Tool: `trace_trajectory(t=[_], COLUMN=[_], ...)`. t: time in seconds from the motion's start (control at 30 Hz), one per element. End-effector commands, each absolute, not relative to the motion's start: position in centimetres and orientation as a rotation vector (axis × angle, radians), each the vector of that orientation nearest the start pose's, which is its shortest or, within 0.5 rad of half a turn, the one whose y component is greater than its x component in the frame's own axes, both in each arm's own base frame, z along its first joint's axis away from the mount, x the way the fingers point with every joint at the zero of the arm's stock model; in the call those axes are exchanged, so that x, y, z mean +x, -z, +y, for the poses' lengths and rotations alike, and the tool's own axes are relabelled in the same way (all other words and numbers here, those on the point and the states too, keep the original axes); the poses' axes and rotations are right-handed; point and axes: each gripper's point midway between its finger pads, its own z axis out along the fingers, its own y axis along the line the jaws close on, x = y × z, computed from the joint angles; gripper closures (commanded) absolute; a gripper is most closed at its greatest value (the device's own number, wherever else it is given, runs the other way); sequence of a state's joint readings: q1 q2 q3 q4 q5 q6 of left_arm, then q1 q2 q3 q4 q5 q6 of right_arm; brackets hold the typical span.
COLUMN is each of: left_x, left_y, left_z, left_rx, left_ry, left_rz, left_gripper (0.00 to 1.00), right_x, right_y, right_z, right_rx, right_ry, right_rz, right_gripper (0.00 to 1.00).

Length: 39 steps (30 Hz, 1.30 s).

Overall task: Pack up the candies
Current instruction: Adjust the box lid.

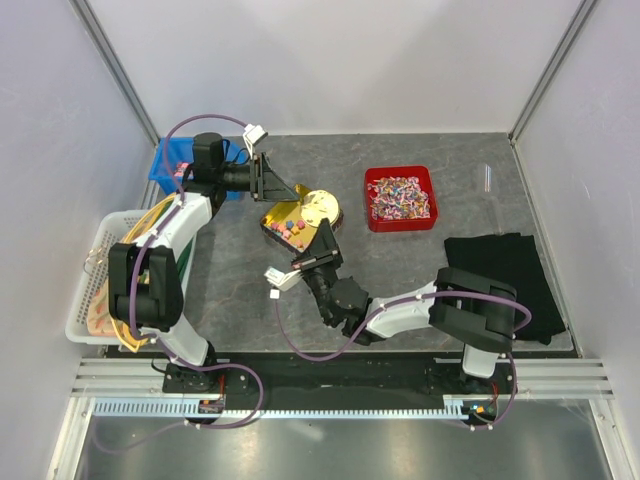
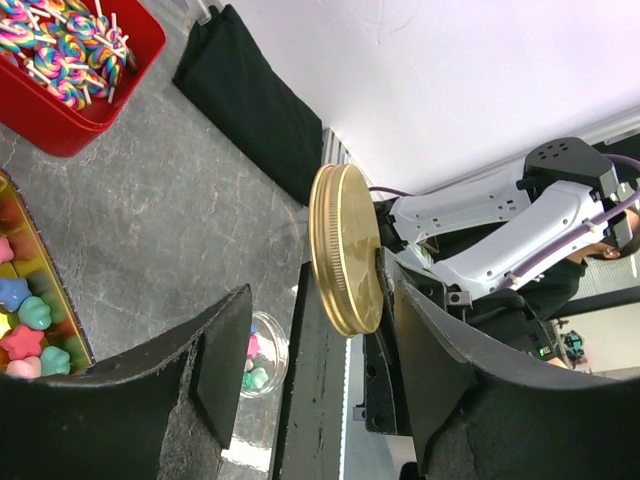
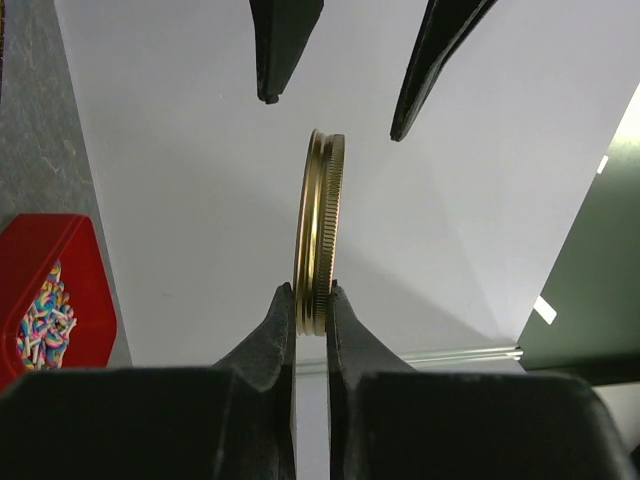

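Top-down overview, opposing wrist close-ups, shared lid [image 3: 320, 235]

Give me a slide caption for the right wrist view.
Right gripper clamps the gold lid edge-on; left gripper hovers beyond, jaws open.

Lid [image 3: 320, 235]: gold-coloured metal, glossy, with a finely ribbed rim.
Tin [image 1: 283, 213]: the same gold metal, bright and reflective inside.
Candies [image 2: 28, 318]: smooth, with a dull sheen.
Table [image 1: 420, 275]: grey, stone-patterned, matt.
Red bin [image 1: 400, 228]: smooth, glossy plastic.
Cloth [image 1: 500, 252]: black, matt fabric.
Basket [image 1: 78, 290]: white plastic lattice, smooth.
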<state>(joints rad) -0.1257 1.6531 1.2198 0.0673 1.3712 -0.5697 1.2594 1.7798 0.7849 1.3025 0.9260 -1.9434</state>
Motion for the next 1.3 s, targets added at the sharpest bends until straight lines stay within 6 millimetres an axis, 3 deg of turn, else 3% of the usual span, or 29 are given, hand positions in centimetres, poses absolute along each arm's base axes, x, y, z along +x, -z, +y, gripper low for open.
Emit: trace_trajectory(t=[0.0,0.33,0.43,0.47,0.57,0.7,0.8,0.83,0.9,0.93,1.0,1.03,1.2,1.23,1.27], left_x=[32.6,31.2,30.9,30.9,30.8,31.0,31.0,31.1,31.1,31.0,31.0,31.1,31.0,31.0,31.1], left_y=[-27.4,-27.7,-27.8,-27.8,-27.7,-27.5,-27.5,-27.5,-27.4,-27.4,-27.4,-27.4,-27.6,-27.5,-27.6], left_z=[-22.0,-23.4,-23.5,-23.5,-23.5,-23.6,-23.6,-23.6,-23.6,-23.6,-23.6,-23.6,-23.6,-23.6,-23.6], left_rx=[0.630,0.714,0.730,0.735,0.737,0.737,0.737,0.736,0.738,0.741,0.742,0.743,0.751,0.751,0.754], left_ry=[1.791,1.854,1.867,1.866,1.869,1.878,1.883,1.884,1.886,1.884,1.888,1.887,1.895,1.893,1.886], left_rz=[1.888,1.874,1.871,1.867,1.867,1.872,1.873,1.874,1.873,1.871,1.871,1.870,1.864,1.864,1.859], left_gripper=[0.35,0.43,0.58,0.69,0.83,0.92,0.98,0.98,0.98,0.98,0.98,0.98,0.98,0.98,0.98], right_x=[27.2,27.7,28.2,28.3,28.8,29.0,29.1,29.1,29.1,29.1,29.1,29.3,29.2,29.2,28.9], right_y=[-29.8,-30.1,-30.1,-30.0,-29.8,-29.7,-29.5,-29.3,-29.2,-28.9,-28.7,-28.0,-27.4,-25.5,-26.0], right_z=[31.3,33.3,33.5,33.6,33.7,33.8,33.6,33.6,33.5,33.4,33.2,33.2,32.7,33.1,32.9], right_rx=[-0.961,-0.955,-0.950,-0.952,-0.952,-0.951,-0.951,-0.955,-0.957,-0.960,-0.971,-1.008,-1.016,-1.164,-1.079], right_ry=[1.043,1.041,1.045,1.046,1.044,1.042,1.043,1.042,1.038,1.029,1.021,1.029,0.870,0.878,0.710], right_rz=[0.868,0.843,0.850,0.851,0.858,0.860,0.870,0.872,0.880,0.888,0.907,0.916,1.059,1.081,1.182], right_gripper=[1.00,1.00,1.00,1.00,1.00,1.00,0.89,0.72,0.54,0.36,0.21,0.05,0.02,0.02,0.02])
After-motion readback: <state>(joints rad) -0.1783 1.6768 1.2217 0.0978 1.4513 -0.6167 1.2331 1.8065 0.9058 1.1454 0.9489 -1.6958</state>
